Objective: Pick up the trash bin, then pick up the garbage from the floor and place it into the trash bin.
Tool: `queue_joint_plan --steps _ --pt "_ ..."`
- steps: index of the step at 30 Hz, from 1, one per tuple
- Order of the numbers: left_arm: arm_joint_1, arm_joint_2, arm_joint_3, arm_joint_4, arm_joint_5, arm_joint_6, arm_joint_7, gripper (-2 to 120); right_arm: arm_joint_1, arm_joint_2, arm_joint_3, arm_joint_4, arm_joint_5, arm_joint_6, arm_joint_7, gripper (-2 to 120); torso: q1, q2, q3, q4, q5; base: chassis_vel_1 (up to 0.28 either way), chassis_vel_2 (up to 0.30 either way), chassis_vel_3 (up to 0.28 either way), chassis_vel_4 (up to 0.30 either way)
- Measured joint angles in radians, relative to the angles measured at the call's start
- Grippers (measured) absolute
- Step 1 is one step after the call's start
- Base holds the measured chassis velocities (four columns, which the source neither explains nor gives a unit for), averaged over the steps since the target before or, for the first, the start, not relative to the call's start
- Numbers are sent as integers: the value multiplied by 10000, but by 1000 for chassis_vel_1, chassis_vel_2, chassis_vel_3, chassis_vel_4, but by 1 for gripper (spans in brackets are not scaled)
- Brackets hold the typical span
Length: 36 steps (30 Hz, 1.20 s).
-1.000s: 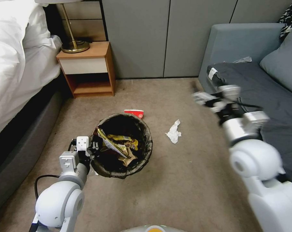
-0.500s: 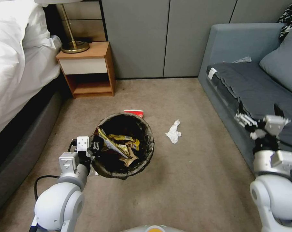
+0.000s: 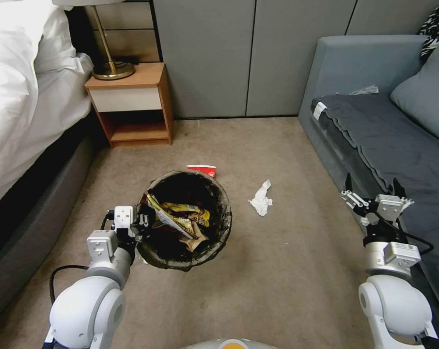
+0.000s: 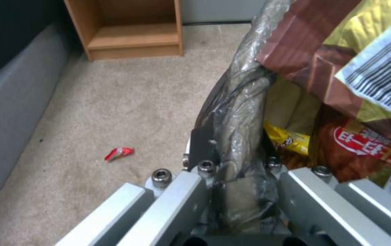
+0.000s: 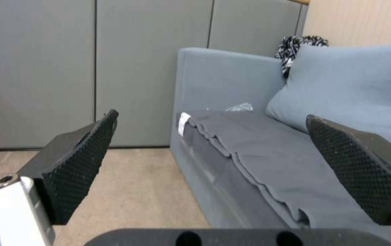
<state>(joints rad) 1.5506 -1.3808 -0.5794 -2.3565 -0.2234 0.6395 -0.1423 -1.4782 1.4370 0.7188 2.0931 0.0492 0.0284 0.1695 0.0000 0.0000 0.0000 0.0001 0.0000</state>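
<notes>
On the floor (image 3: 287, 271), centre: trash bin (image 3: 219, 232) | left gripper (image 3: 141, 224) clamped on its 9 o'clock rim | tissue (image 3: 261, 198) at 2 o'clock, bare carpet around | right gripper (image 3: 372, 186) spread empty beside sofa (image 3: 374, 63) edge.

From the head we look down on the floor (image 3: 287, 271); the left wrist view sits close and low (sharing it) — right faces the sofa (image 5: 250, 160)

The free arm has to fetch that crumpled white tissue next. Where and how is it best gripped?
Probably from straight above, pinching the raised, bunched middle of the tissue. It lies low and loose on the floor, so a side approach would likely just push it. The right pincer is open beside the sofa.
</notes>
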Motion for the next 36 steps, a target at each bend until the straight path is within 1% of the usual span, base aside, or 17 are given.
queue_joint_plan --steps 32,36 --pt "-41 14 -104 101 12 7 28 0 284 -83 -149 -157 55 -218 183 100 0 0 0 -1 1 0 0 0 0" --pt "-51 29 -106 115 -6 15 19 0 287 -88 -151 -187 56 -218 190 100 0 0 0 -1 1 -46 65 56 -46"
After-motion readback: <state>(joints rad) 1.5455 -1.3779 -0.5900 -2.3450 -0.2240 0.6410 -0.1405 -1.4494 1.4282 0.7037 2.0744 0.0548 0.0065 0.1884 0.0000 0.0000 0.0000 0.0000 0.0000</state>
